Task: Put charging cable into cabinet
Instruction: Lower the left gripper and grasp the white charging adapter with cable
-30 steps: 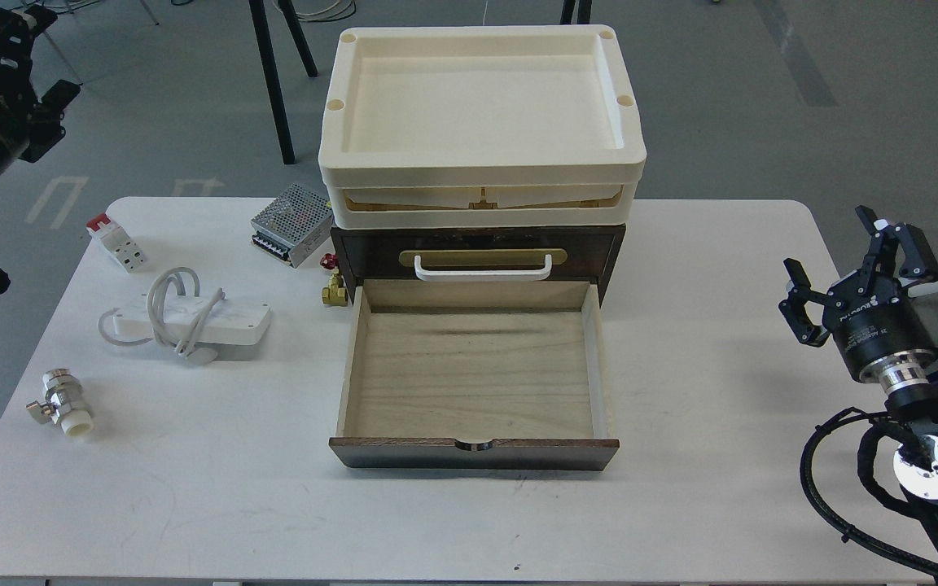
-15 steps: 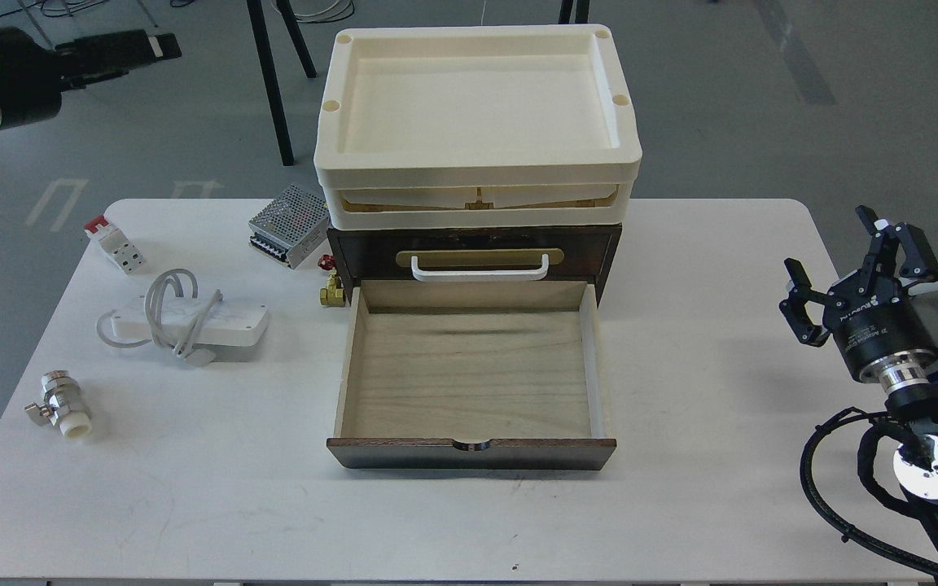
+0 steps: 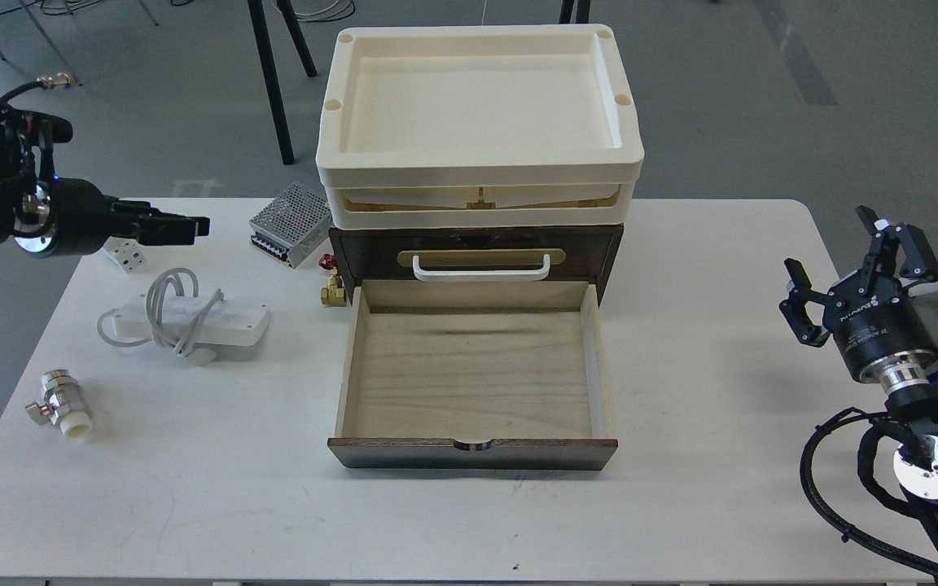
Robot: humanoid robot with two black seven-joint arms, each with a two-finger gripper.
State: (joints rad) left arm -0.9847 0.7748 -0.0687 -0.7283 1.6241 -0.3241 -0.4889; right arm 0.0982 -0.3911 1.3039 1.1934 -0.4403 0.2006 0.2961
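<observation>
The charging cable (image 3: 192,321), a flat white block with a grey cord looped around it, lies on the left of the table. The cabinet (image 3: 477,252), dark brown wood with a white handle, stands at the back middle. Its lower drawer (image 3: 473,382) is pulled open and its light wood inside is empty. My left gripper (image 3: 180,228) points right above the table's back left, behind and above the cable and apart from it; its fingers cannot be told apart. My right gripper (image 3: 831,244) is open and empty over the table's right edge.
Two stacked cream trays (image 3: 339,155) sit on top of the cabinet. A perforated metal power-supply box (image 3: 291,222) and a small brass valve (image 3: 332,289) lie left of the cabinet. A white breaker (image 3: 125,255) is partly hidden by my left gripper. A silver valve (image 3: 62,407) lies front left.
My left arm has swung down from the upper left corner and now reaches over the table's back left, covering the breaker. The right arm, cable and drawer have not moved.
</observation>
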